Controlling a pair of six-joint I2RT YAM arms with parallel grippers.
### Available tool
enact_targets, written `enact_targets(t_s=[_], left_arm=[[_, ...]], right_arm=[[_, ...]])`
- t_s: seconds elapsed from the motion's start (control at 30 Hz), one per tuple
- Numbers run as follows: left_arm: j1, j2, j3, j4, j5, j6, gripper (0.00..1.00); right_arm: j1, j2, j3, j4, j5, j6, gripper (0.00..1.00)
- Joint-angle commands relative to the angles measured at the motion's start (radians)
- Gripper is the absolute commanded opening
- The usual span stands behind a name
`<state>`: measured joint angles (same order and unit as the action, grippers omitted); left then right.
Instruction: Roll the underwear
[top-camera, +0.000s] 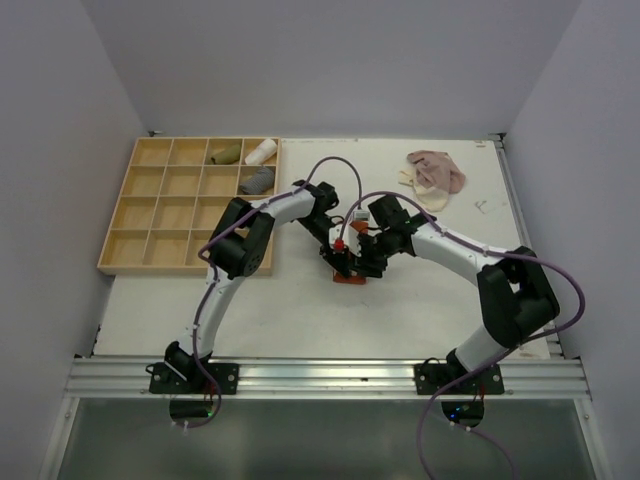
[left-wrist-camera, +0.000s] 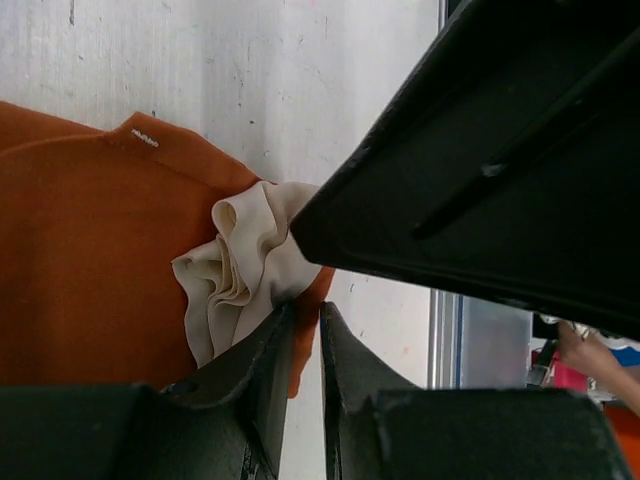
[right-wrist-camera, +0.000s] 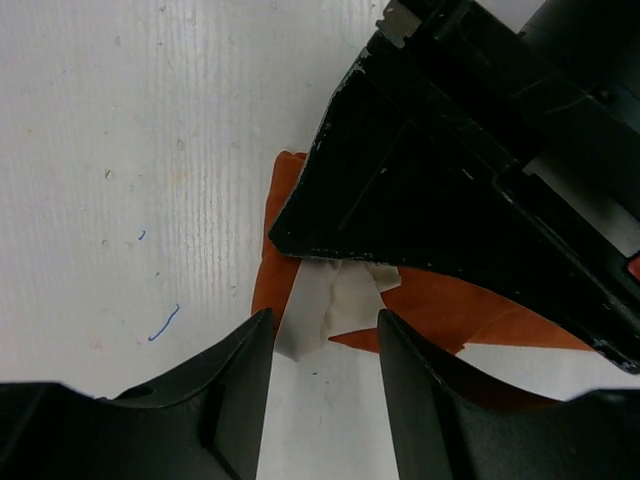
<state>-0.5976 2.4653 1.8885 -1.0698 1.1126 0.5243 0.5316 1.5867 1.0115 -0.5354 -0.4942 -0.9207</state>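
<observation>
The rust-orange underwear (top-camera: 350, 279) lies on the white table between both arms, with its cream lining (left-wrist-camera: 240, 270) bunched up at the edge. My left gripper (left-wrist-camera: 306, 312) is at that edge of the orange cloth (left-wrist-camera: 90, 260). Its jaws stand a narrow slit apart, and the table shows through the gap. My right gripper (right-wrist-camera: 325, 322) is open, with a flap of the cream lining (right-wrist-camera: 330, 300) lying between its tips and orange cloth (right-wrist-camera: 440, 305) behind. The pale pink underwear (top-camera: 435, 172) lies crumpled at the back right.
A wooden compartment tray (top-camera: 160, 205) stands at the back left with rolled cloths (top-camera: 258, 180) in its right-hand cells. The two wrists crowd each other over the orange cloth. The right arm's black housing (left-wrist-camera: 490, 160) fills much of the left wrist view.
</observation>
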Motion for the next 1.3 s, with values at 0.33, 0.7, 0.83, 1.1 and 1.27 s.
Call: enact_targets(t_s=[0.33,0.7,0.83,1.1,1.27], left_arm=[[0.015,0.086,-0.083,0.128,-0.283,-0.050,0.13],[0.013,0.084,-0.078,0.137,-0.319,-0.086,0.10],[0.015,0.083,-0.077,0.139,-0.320,-0.089,0.14],[0.016,0.061,-0.095,0.145,-0.320,-0.093,0.18],[0.033,-0.014,-0.127,0.177,-0.294,-0.118,0.28]], right_arm=[[0.036,0.004,-0.007,-0.020,-0.009,-0.037,0.49],[0.083,-0.048,0.001,-0.052,0.006,-0.059,0.56],[0.105,0.033,0.002,-0.025,0.032,-0.050,0.57],[0.107,0.142,0.016,0.000,0.134,-0.043,0.47],[0.107,0.151,0.001,-0.020,0.141,-0.072,0.01]])
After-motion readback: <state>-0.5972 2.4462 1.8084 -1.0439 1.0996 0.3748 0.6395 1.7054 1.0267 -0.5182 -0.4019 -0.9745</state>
